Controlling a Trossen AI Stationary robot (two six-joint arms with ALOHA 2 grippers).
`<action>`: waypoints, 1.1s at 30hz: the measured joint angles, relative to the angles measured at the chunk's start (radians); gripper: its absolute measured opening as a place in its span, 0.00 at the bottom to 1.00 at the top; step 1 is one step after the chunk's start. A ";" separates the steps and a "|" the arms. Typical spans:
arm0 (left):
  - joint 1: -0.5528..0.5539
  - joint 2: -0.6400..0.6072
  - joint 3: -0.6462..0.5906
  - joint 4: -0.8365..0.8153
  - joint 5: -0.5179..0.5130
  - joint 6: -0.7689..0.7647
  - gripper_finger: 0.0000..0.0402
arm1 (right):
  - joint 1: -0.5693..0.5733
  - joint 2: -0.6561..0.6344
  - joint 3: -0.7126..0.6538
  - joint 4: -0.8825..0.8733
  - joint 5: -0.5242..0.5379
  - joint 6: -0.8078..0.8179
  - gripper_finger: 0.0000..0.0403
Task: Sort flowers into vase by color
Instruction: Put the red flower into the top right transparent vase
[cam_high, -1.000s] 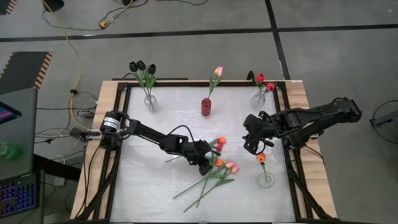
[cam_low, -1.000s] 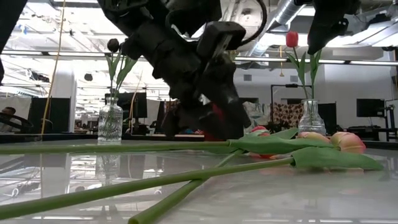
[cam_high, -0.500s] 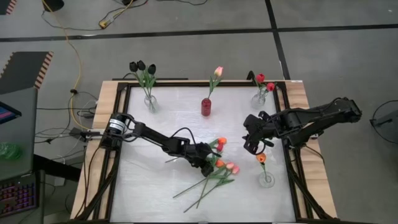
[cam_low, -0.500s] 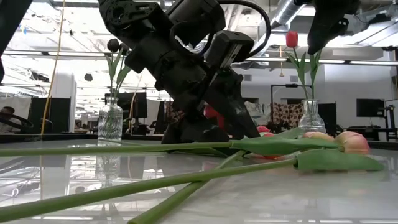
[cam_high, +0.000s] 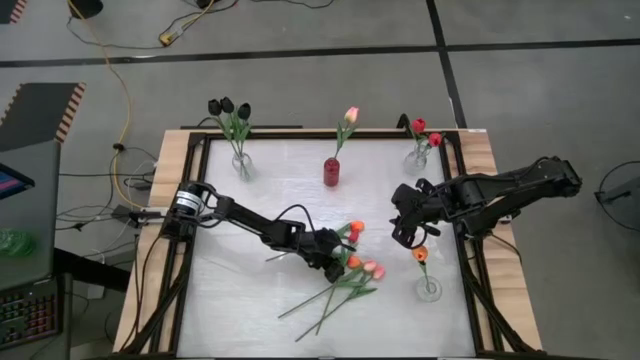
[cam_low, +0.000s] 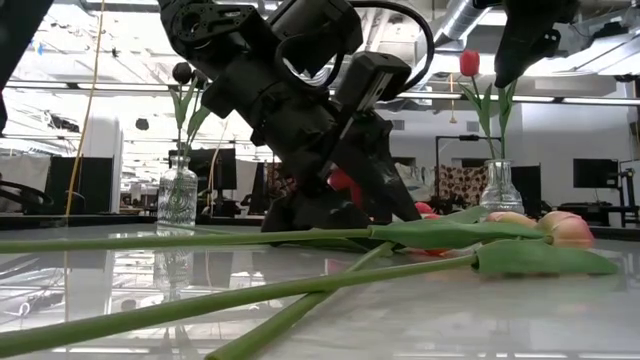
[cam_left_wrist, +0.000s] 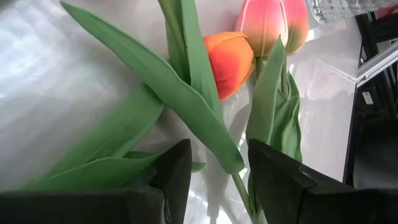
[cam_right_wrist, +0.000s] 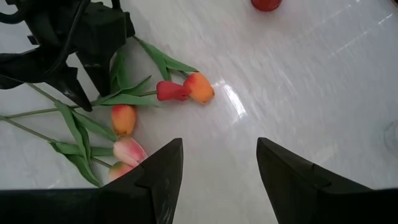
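Observation:
Several loose flowers (cam_high: 345, 275) lie flat on the white table, their heads orange, pink and red, with an orange and a red head (cam_high: 355, 231) a little apart. My left gripper (cam_left_wrist: 214, 180) is open and low over this pile. Its fingers stand on either side of a green leaf (cam_left_wrist: 186, 106) and a stem (cam_left_wrist: 239, 186), just short of an orange head (cam_left_wrist: 229, 56) and a pink head (cam_left_wrist: 273, 22). My right gripper (cam_high: 405, 228) hangs open above the table's right side with nothing between its fingers.
Vases stand around the table. At the back are a clear one with black tulips (cam_high: 241, 165), a red one with a pink tulip (cam_high: 331, 172) and a clear one with red tulips (cam_high: 417, 158). Near the right edge is a clear one with an orange tulip (cam_high: 428, 288). The table has a black frame (cam_high: 470, 280).
My left gripper has sunk toward the loose flowers and rolled a little. For the last half second it has kept still, open. The flowers have not moved.

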 joint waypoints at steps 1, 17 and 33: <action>0.000 0.000 0.000 0.001 -0.001 0.000 0.37 | 0.000 0.000 0.000 0.000 0.000 0.000 0.58; 0.001 0.001 0.000 0.006 -0.035 0.005 0.36 | 0.000 0.000 0.000 0.000 0.000 0.000 0.58; 0.013 0.002 -0.001 0.006 -0.073 0.007 0.07 | 0.000 0.000 0.000 -0.001 0.000 0.000 0.58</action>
